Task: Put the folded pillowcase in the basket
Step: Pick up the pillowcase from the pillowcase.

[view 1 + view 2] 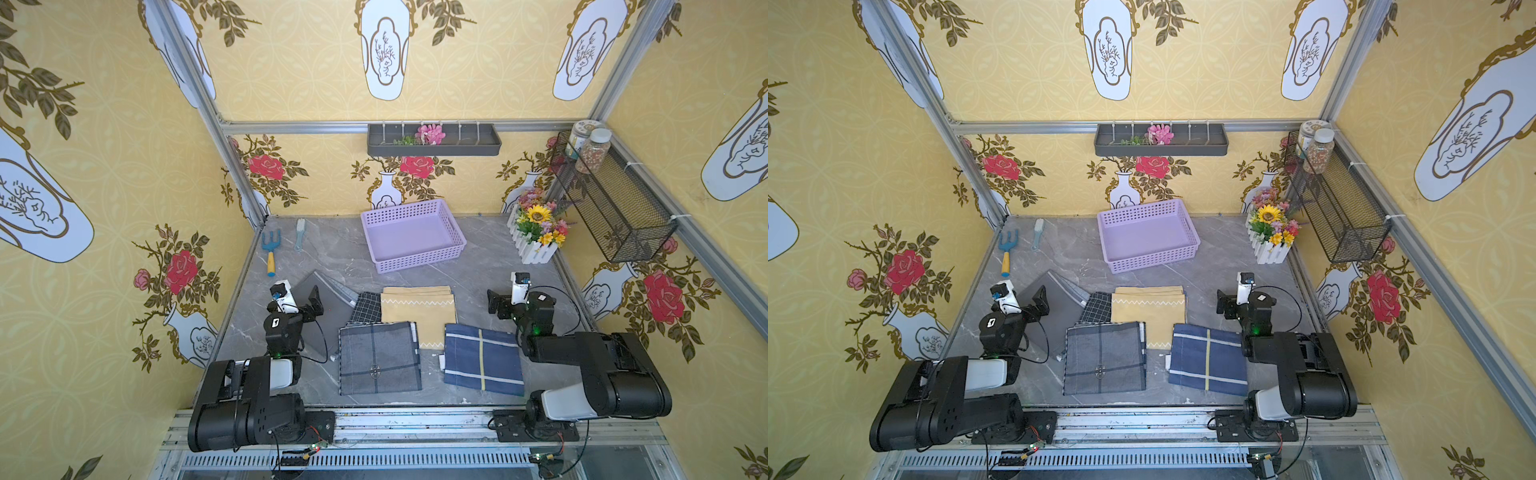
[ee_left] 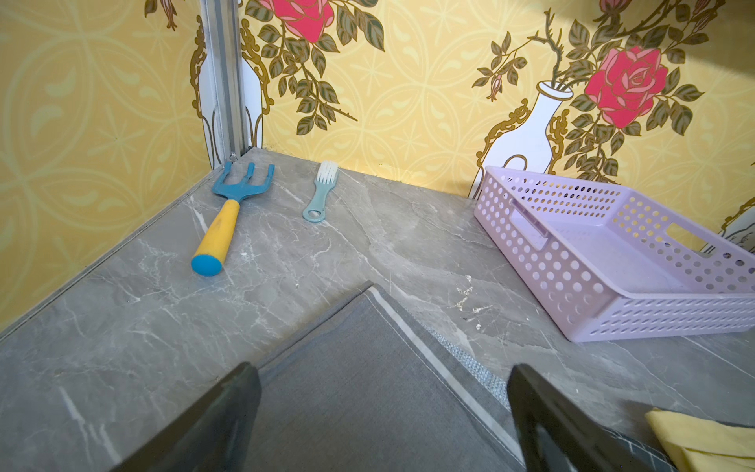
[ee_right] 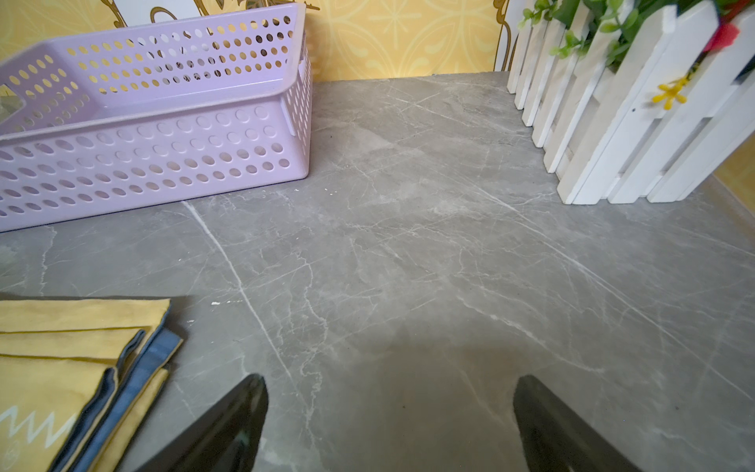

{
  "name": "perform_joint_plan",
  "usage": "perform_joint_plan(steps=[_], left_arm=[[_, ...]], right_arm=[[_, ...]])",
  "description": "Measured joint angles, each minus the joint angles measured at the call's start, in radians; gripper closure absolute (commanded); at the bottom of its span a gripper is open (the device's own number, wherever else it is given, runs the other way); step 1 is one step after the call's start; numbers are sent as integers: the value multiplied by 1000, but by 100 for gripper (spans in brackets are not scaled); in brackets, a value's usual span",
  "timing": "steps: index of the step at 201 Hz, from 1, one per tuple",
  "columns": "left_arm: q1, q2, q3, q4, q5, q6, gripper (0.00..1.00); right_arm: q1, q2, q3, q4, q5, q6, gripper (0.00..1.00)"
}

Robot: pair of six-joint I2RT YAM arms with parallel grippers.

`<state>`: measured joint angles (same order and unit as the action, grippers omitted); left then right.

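Observation:
The lilac basket (image 1: 419,259) (image 2: 613,310) (image 3: 143,163) stands with nothing in it at the back middle of the table. Several folded pillowcases lie in front of it: plain grey (image 1: 332,303) (image 2: 359,327), black checked (image 1: 365,307), yellow with a white zigzag (image 1: 415,307) (image 3: 61,347), grey plaid (image 1: 378,357) and blue with a yellow stripe (image 1: 482,359). My left gripper (image 1: 312,302) (image 2: 382,370) hangs open just above the plain grey one, holding nothing. To the right of the yellow one, my right gripper (image 1: 496,305) (image 3: 390,380) is open over bare table.
A blue and yellow hand rake (image 1: 271,251) and a small brush (image 1: 299,234) lie at the back left. A white fence box of flowers (image 1: 538,232) stands at the back right, under a black wire wall basket (image 1: 615,208). A dark wall tray (image 1: 434,141) hangs on the back wall.

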<state>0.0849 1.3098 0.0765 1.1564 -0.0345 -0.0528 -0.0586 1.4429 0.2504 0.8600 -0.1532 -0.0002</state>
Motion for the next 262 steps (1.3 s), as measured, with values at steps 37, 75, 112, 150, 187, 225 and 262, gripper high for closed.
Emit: perform_joint_plan(steps=[37,75,112,150,187,225,262], left_arm=[[0,0,0,0,0,0,0],[0,0,0,0,0,0,0],[0,0,0,0,0,0,0],[0,1,0,0,0,0,0],[0,-11,-1,-4,-20,-1,0],[0,-177,-21,-55,-48,-11,0],[0,-463,-8,-240,-57,-39,0]], right_arm=[[0,0,0,0,0,0,3],[0,0,0,0,0,0,3],[0,0,0,0,0,0,3],[0,0,0,0,0,0,3],[0,-13,6,-23,-1,1,3],[2,-197,148,-264,48,29,3],[-1,-361,267,-505,55,103,3]])
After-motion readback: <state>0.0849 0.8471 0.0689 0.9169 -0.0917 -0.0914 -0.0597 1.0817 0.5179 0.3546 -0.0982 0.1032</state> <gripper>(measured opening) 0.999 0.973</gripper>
